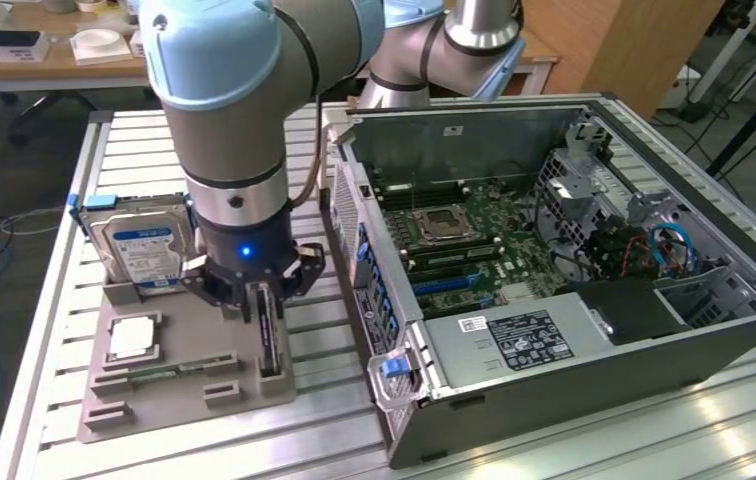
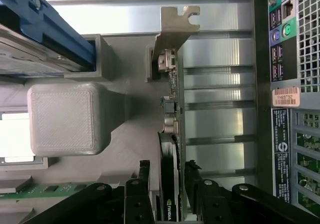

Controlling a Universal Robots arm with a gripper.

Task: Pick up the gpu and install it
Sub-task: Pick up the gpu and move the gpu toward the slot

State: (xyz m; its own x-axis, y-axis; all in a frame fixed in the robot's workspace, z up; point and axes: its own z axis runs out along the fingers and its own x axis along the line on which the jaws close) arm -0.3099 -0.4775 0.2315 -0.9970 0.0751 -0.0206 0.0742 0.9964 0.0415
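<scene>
The gpu (image 2: 172, 109) stood on edge in a slot of the grey parts holder (image 1: 178, 370), on the holder's side nearest the open computer case (image 1: 552, 340). The tool (image 1: 265, 300) sat low over the holder and straddled the card's upper edge. Whether it was clamped on the card could not be told.

The card looked light and stiff but fragile. The hold probably belonged on the board's flat faces near that upper edge, clear of the black fan. The silver bracket (image 2: 175, 27) stood free at the card's end, away from the tool.
</scene>
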